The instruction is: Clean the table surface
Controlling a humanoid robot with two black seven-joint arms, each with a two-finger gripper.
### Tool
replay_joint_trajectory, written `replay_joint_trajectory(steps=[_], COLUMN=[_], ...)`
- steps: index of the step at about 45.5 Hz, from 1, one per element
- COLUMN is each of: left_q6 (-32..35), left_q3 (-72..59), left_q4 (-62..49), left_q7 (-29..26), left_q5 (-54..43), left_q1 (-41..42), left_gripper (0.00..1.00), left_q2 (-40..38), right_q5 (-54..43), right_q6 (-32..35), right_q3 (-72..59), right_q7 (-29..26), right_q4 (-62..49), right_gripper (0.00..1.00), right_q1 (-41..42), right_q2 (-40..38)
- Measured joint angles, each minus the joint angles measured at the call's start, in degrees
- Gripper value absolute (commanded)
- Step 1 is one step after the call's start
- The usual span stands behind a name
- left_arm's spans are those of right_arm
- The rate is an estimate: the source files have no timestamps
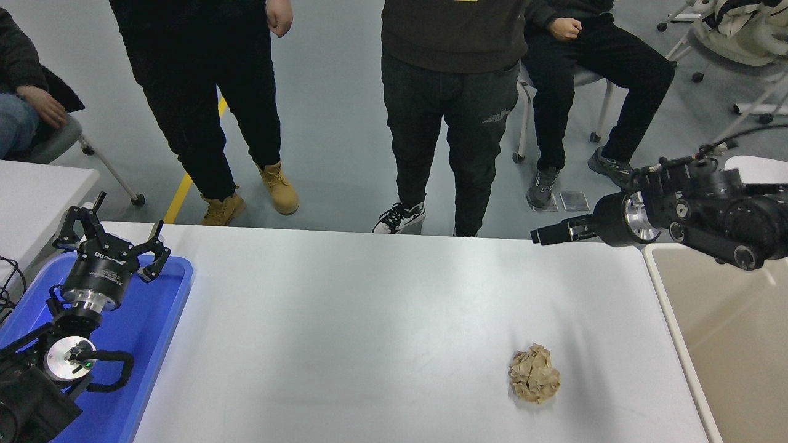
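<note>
Nearest the camera, toward the lower right of the white worktop (369,320), lies a crumpled ball of brown paper (534,373), alone on the bare surface and well apart from both arms. At the lower left the left arm is parked over a blue plastic tray (166,320) that sits at the worktop's left end; the left gripper (111,241) points away from the camera with its fingers spread wide and holding nothing. Beside the worktop's right edge stands a beige bin or second surface with a white rim (668,320). Farther back, the right arm comes in from the right edge, level with the worktop's far right corner, and reaches leftward; the right gripper (551,234) is seen side-on with its fingers drawn together into one narrow dark tip, nothing between them, hanging above the far edge. Another white tabletop (37,191) shows at the left edge. Beyond the far edge two people stand on the grey floor, one in tan boots (280,187), and others sit on chairs at either side
</note>
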Motion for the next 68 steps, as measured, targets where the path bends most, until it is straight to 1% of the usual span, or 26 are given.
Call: replay_joint_trajectory(steps=[13, 24, 36, 43, 68], left_q6=[0.0, 0.0, 0.0, 0.0, 0.0], left_q3=[0.0, 0.0, 0.0, 0.0, 0.0], left_q4=[0.0, 0.0, 0.0, 0.0, 0.0], left_q7=[0.0, 0.0, 0.0, 0.0, 0.0], left_q5=[0.0, 0.0, 0.0, 0.0, 0.0], left_q1=[0.0, 0.0, 0.0, 0.0, 0.0], left_gripper=[1.00, 1.00, 1.00, 1.00, 1.00], left_q2=[0.0, 0.0, 0.0, 0.0, 0.0], right_q5=[-3.7, -4.6, -5.2, -5.8, -6.4], right_q6=[0.9, 2.6, 5.1, 5.9, 5.9], right_q3=[-10.4, -14.4, -15.8, -16.1, -16.0], right_q7=[0.8, 1.0, 1.1, 1.0, 0.6], right_q4=[1.2, 4.5, 9.0, 10.3, 7.6], right_gripper=[0.99, 0.99, 0.99, 0.99, 0.99], right_q1=[3.3, 5.0, 5.7, 4.5, -1.6], right_q2=[8.0, 11.6, 12.7, 12.8, 12.9])
